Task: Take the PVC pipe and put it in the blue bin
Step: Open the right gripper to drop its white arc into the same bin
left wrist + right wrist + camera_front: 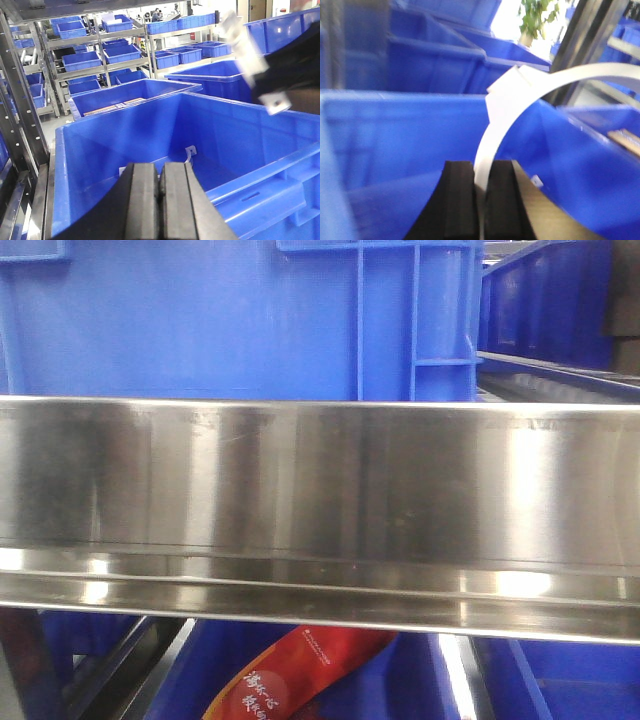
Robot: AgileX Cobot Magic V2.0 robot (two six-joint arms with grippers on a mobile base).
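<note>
I judge the step in hand to be the placing: my right gripper (480, 172) is clamped on the PVC pipe (492, 130), pinching its lower end between the two black pads, and it hangs over the open blue bin (395, 125) with the bin's far wall ahead and its floor below. The pipe is white and smooth. It rises from the pads, bends at a blocky joint near the top and sweeps away to the right in a long arc, out past the bin's right wall. My left gripper (159, 172) is closed on nothing, its pads pressed flat together, and it hovers at the near edge of the same kind of bin, where a small white piece (190, 152) lies on the floor. From there, a blurred white shape at the upper right seems to be the pipe, but I cannot be sure. Next I should bring the overhanging arc inside the walls, lower it a little, then part the right pads. The long curve could catch the rim or tip the pipe out.
</note>
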